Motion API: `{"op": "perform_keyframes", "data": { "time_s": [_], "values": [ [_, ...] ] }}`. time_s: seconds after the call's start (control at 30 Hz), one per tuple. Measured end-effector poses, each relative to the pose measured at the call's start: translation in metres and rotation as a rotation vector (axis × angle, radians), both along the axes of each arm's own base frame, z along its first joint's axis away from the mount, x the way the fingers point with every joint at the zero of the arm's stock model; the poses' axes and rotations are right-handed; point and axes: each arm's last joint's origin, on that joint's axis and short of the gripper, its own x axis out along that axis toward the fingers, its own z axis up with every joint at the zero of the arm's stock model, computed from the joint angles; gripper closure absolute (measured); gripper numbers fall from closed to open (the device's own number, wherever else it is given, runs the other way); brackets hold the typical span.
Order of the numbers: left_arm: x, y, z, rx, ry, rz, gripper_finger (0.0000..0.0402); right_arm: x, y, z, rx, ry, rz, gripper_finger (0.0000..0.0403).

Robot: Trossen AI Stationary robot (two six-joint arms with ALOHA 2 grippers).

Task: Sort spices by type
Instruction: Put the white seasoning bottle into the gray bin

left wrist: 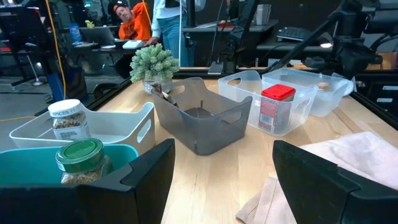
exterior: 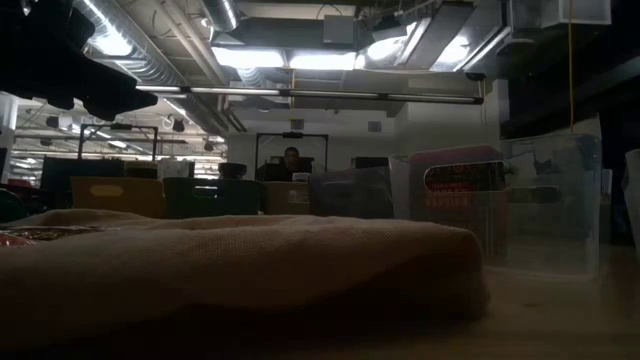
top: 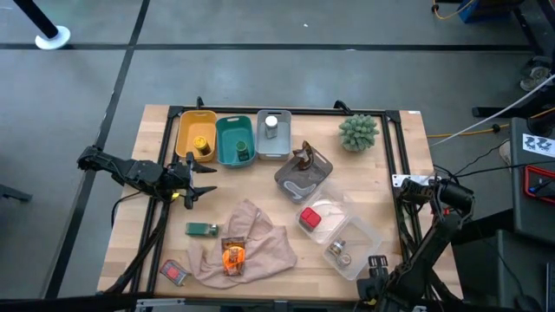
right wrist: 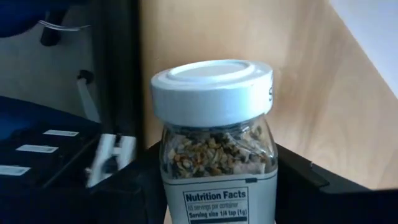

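My right gripper (top: 376, 263) sits at the table's near right corner, shut on a white-capped jar (right wrist: 214, 134) of flaky spice. My left gripper (top: 198, 187) hangs open over bare wood just near of the teal bin (top: 234, 141) and touches nothing. Still loose are a green box (top: 202, 229) on the wood, an orange sachet (top: 232, 256) on the beige cloth (top: 256, 243), and a red packet (top: 175, 272) by the near edge. A yellow jar (top: 202, 146) stands in the yellow bin (top: 184, 130), a green-capped jar (left wrist: 81, 158) in the teal bin, and a white-capped jar (left wrist: 68, 118) in the white bin (top: 284, 143). My right gripper pinches the white-capped jar by its glass body (right wrist: 211, 162), just below the cap, with one dark finger (right wrist: 134, 186) on each side. The jar lies on its side between the fingers. Its base lies outside the wrist view, so whether it rests on the table cannot be told.
A dark grey bin (top: 303, 169) holds a brown item. Two clear bins at near right hold a red-capped jar (top: 310, 217) and a silver-capped jar (top: 338, 251). A green plant ball (top: 358, 132) sits at far right. A black frame (top: 399, 147) rims the table. People sit in the room beyond.
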Motion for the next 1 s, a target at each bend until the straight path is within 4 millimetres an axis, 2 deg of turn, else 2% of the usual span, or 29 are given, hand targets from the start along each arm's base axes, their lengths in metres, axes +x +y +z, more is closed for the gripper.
{"op": "perform_keyframes", "data": {
  "time_s": [0.23,0.47,0.73,1.0],
  "values": [
    [0.000,0.000,0.000,0.000,0.000,0.000,0.0147,0.010,0.006,0.017,0.058,0.031,-0.005,0.0198],
    [0.000,0.000,0.000,0.000,0.000,0.000,0.0147,0.035,0.004,0.040,0.132,0.037,0.057,0.0198],
    [0.000,0.000,0.000,0.000,0.000,0.000,0.0147,0.073,-0.016,0.068,0.132,-0.001,0.147,0.0198],
    [0.000,0.000,0.000,0.000,0.000,0.000,0.0147,0.117,-0.041,0.102,0.154,-0.143,0.301,0.0198]
  ]
}}
